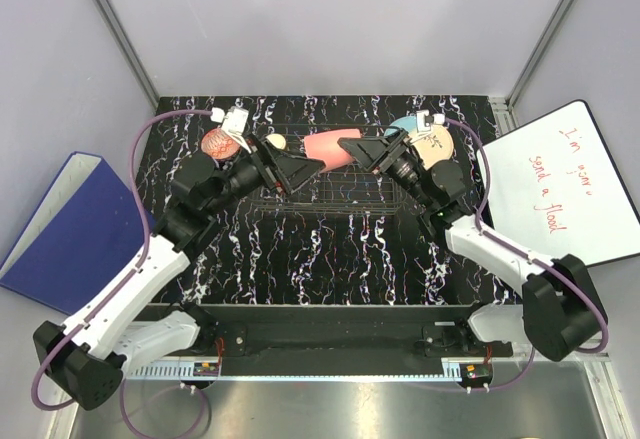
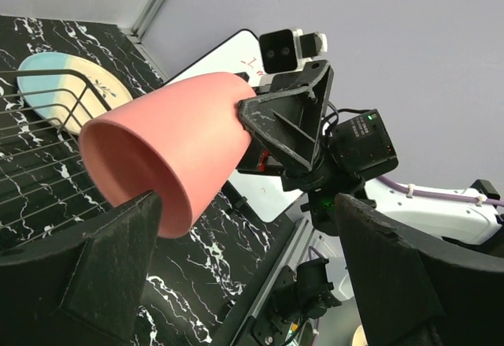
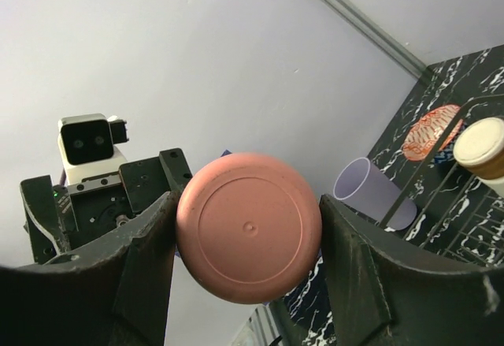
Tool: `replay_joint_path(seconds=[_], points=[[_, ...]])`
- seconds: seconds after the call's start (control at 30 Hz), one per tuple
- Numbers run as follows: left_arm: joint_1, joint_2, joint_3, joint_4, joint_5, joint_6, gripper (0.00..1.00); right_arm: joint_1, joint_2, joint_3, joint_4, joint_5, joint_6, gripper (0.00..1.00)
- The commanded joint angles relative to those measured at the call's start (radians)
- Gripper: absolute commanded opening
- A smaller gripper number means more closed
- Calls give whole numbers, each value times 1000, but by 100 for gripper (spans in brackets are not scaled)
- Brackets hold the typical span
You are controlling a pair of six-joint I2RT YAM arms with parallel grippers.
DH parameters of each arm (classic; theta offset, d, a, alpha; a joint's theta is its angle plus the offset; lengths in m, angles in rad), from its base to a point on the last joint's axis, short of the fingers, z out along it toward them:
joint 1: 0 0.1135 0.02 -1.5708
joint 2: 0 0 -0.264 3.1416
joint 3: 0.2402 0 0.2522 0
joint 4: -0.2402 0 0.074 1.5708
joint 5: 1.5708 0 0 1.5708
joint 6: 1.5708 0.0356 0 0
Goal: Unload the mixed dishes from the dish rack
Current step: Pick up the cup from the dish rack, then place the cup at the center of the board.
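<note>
A salmon-pink cup hangs on its side above the dish rack, its mouth toward the left arm. My right gripper is shut on the cup's base, one finger on each side. My left gripper stands open at the cup's mouth, with the rim close by one finger. The light-blue-and-cream plate lies right of the rack. A red-orange bowl and a whitish cup sit at the rack's left end. A lavender cup lies near them.
A blue binder leans off the table's left side. A whiteboard with red writing lies to the right. The rack's wire wall runs well below the pink cup. Both arms meet over the rack's middle.
</note>
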Motion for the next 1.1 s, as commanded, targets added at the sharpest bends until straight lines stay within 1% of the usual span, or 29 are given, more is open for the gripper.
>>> replay_joint_path(seconds=[0.0, 0.13, 0.2, 0.23, 0.27, 0.3, 0.33, 0.37, 0.43, 0.47, 0.5, 0.53, 0.57, 0.6, 0.63, 0.67, 0.7, 0.73, 0.77, 0.8, 0.83, 0.87, 0.9, 0.93, 0.97, 1.0, 1.07], points=[[-4, 27, -13, 112, 57, -34, 92, 8, 34, 38, 140, -59, 59, 0], [-8, 57, -8, 125, 70, -44, 91, 26, 79, 80, 123, -117, 62, 0], [-11, 66, 1, 128, 92, -41, 85, 29, 105, 101, 110, -162, 65, 0], [-13, 75, 4, 125, 98, -36, 80, 31, 109, 103, 105, -168, 66, 0], [-14, 80, 18, 97, 100, -24, 64, 31, 112, 98, 100, -173, 69, 0], [-14, 84, 27, 80, 98, -16, 51, 31, 111, 97, 96, -173, 68, 0], [-14, 86, 30, 67, 94, -10, 42, 31, 106, 92, 88, -171, 63, 0], [-14, 84, 33, 53, 89, 1, 24, 29, 99, 90, 70, -174, 50, 0], [-14, 81, 32, 42, 78, 4, 6, 31, 91, 90, 48, -177, 42, 0], [-14, 75, 32, 25, 71, 5, 0, 31, 80, 84, 41, -176, 34, 0], [-14, 74, 35, 10, 57, 7, 0, 32, 71, 80, 25, -167, 28, 0], [-16, 69, 42, -13, 29, 22, 0, 31, 60, 78, 2, -157, 17, 14], [-14, 60, 64, -76, 9, 39, 0, 32, 27, 78, -75, -116, -22, 34], [-14, 51, 82, -120, -21, 59, 0, 31, 4, 80, -147, -70, -49, 60], [-14, 43, 104, -175, -108, 108, 0, 29, -28, 96, -247, -2, -108, 88], [-14, 28, 155, -290, -161, 139, 0, 31, -86, 109, -454, 134, -151, 99], [-14, 23, 185, -358, -226, 174, 0, 31, -113, 126, -554, 204, -191, 100], [-14, 24, 220, -434, -417, 235, 0, 32, -133, 158, -640, 270, -254, 100], [-13, 29, 296, -584, -515, 260, 0, 33, -166, 169, -768, 375, -285, 100], [-1, 55, 330, -648, -601, 286, 0, 33, -182, 176, -812, 407, -312, 100], [10, 70, 363, -709, -756, 304, 0, 33, -194, 188, -846, 430, -360, 100], [27, 87, 422, -821, -806, 304, 0, 33, -216, 193, -925, 480, -371, 100], [83, 119, 443, -863, -834, 303, 0, 33, -222, 196, -952, 499, -383, 100], [117, 130, 466, -896, -854, 288, 0, 33, -228, 201, -978, 517, -400, 100], [156, 139, 466, -933, -844, 283, 0, 33, -233, 204, -1030, 554, -403, 100], [211, 143, 458, -941, -838, 275, 0, 33, -234, 204, -1050, 567, -408, 100], [245, 147, 431, -941, -842, 257, 0, 33, -242, 195, -1078, 573, -415, 100]])
